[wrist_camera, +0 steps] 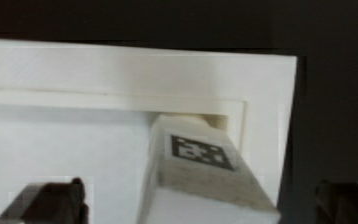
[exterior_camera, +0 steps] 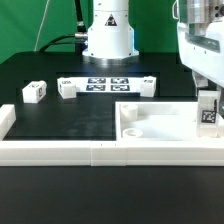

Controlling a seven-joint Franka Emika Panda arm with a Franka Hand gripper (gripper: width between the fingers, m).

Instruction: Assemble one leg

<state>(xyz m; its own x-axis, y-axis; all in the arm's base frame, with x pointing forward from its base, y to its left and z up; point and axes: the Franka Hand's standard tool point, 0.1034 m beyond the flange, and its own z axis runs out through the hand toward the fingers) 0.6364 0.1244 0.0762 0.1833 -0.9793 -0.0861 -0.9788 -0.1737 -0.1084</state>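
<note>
Leg [exterior_camera: 207, 108] stands on the big white panel [exterior_camera: 150, 128], at about three o'clock in the exterior view, right in the panel's near corner. Its black-and-white tag faces us. The gripper [exterior_camera: 207, 88] is just above it, and the leg seems to sit between the fingers, but the arm hides the grip from this side.

In the wrist view the leg [wrist_camera: 202, 160] leans a bit and pokes up between the two dark fingertips [wrist_camera: 51, 200]. The fingers stand wide apart, with gaps on both sides of the leg, so the gripper looks open and holds nothing tight.

I think the step in hand is putting this one leg into its corner spot on the panel. It looks like the leg is in place but maybe not fully seated. The next move likely calls for closing on the leg, setting it straight, and turning or pushing it gently until it sits firm.

Three more legs [exterior_camera: 34, 91] wait on the black table [exterior_camera: 60, 125], beside the marker board [exterior_camera: 110, 83].
</note>
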